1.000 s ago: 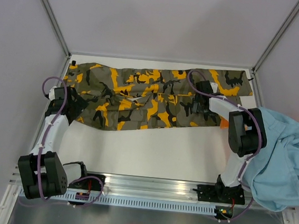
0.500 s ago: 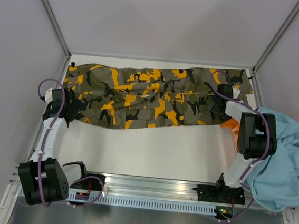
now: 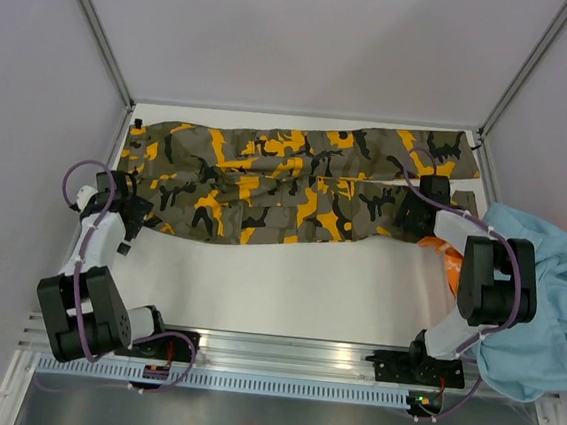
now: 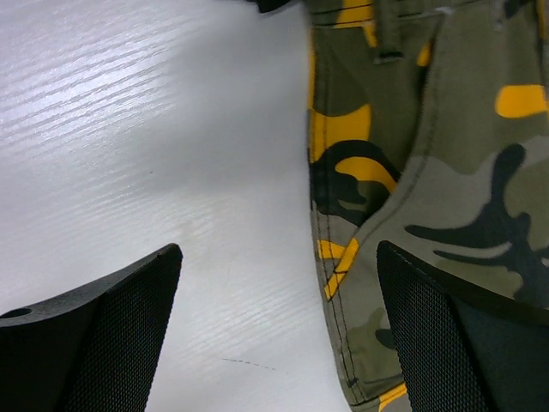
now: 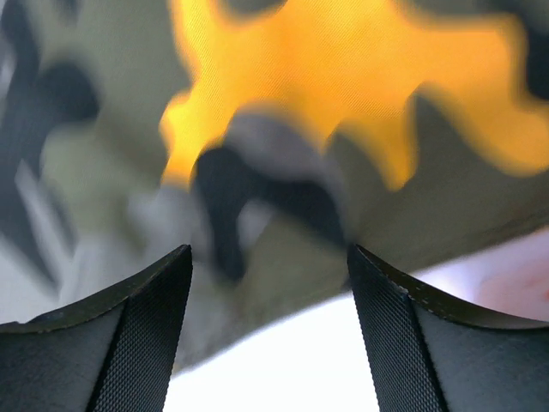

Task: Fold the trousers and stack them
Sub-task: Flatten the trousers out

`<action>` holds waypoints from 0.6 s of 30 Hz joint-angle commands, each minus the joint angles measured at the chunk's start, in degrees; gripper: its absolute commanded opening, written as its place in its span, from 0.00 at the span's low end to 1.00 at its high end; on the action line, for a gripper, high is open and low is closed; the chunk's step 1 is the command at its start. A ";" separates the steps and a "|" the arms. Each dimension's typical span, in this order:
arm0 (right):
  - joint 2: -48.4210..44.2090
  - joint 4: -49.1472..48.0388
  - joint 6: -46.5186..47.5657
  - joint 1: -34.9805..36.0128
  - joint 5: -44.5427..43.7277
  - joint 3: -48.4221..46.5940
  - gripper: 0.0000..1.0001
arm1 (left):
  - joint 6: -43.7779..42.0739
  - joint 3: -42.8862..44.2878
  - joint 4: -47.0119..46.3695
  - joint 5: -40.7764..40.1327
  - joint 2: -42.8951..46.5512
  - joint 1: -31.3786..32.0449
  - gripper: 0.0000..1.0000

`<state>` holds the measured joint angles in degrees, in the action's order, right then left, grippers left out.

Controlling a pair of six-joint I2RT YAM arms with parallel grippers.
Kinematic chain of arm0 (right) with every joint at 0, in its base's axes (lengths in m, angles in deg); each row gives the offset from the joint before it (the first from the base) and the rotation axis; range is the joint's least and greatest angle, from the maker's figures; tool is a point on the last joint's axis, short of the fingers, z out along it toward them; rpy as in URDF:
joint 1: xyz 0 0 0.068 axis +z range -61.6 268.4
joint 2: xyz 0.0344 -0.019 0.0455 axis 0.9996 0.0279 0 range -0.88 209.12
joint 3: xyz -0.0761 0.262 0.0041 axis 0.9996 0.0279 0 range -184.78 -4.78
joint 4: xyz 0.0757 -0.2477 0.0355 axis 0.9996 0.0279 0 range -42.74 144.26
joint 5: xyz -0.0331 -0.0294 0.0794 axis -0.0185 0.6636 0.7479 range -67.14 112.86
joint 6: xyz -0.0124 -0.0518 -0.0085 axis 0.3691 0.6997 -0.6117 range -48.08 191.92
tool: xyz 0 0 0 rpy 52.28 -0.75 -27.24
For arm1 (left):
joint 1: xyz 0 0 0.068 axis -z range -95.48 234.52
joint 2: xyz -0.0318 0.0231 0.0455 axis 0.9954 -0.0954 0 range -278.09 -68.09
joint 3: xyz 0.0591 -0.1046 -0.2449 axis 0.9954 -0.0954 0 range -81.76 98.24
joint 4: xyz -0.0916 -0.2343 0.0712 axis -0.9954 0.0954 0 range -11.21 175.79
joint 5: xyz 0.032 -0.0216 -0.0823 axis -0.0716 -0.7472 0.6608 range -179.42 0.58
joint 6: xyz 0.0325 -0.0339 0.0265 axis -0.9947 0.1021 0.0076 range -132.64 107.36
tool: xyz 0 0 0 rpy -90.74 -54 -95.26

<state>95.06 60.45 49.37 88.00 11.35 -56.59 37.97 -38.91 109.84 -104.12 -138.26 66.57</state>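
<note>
The camouflage trousers (image 3: 296,184) lie spread lengthwise across the far half of the table, olive-grey with black and yellow-orange blotches. My left gripper (image 3: 140,217) hovers open at their near left end. In the left wrist view the left gripper (image 4: 279,343) straddles the stitched edge of the trousers (image 4: 429,172), with one finger over bare table and nothing held. My right gripper (image 3: 403,222) sits low over the near right edge of the cloth. Seen from the right wrist, that gripper (image 5: 270,335) is open, with the blurred trousers (image 5: 343,103) just beyond its fingertips.
A light-blue garment (image 3: 546,298) is heaped over the right table edge beside the right arm. A bit of orange cloth (image 3: 439,250) shows under it. The white table (image 3: 287,283) stretches between the trousers and the front rail. Walls close in the back and sides.
The right gripper swung out to the right end of the trousers, then came back down to their near edge. The left arm drew back toward the near left. The trouser legs now lie straighter.
</note>
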 commanded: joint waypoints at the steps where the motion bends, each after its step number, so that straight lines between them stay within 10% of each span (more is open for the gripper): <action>1: -6.19 7.82 2.15 3.20 4.91 1.19 0.81 | 5.90 -1.97 -1.69 1.59 -3.73 -1.64 1.00; 18: -16.84 8.17 -0.92 7.87 14.23 -7.95 0.84 | 2.83 -1.28 -17.86 3.53 -17.61 -2.00 0.85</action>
<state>79.78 68.60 49.76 95.43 24.14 -63.33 40.79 -40.77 94.78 -101.35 -151.73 64.95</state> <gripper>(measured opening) 0.837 0.868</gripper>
